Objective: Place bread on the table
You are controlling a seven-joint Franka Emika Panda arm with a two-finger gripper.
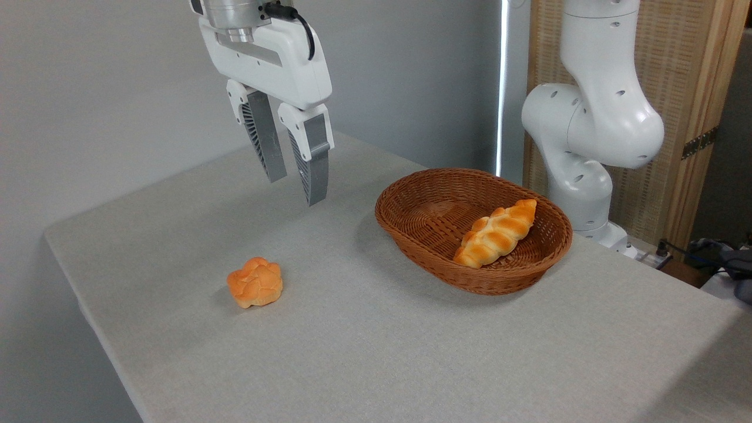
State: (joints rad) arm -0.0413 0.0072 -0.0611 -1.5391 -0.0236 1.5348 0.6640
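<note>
Bread [255, 282] resting on the grey counter [411, 341], well apart from the wicker basket [423, 194] holding a braided loaf [496, 232]; gripper [294, 188] raised above, fully open, empty; placement appears complete, nothing evidently left.

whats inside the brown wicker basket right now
One long braided golden loaf lies inside the brown oval wicker basket, toward its right side. The rest of the woven floor looks bare. The spot beneath the loaf is covered.
</note>
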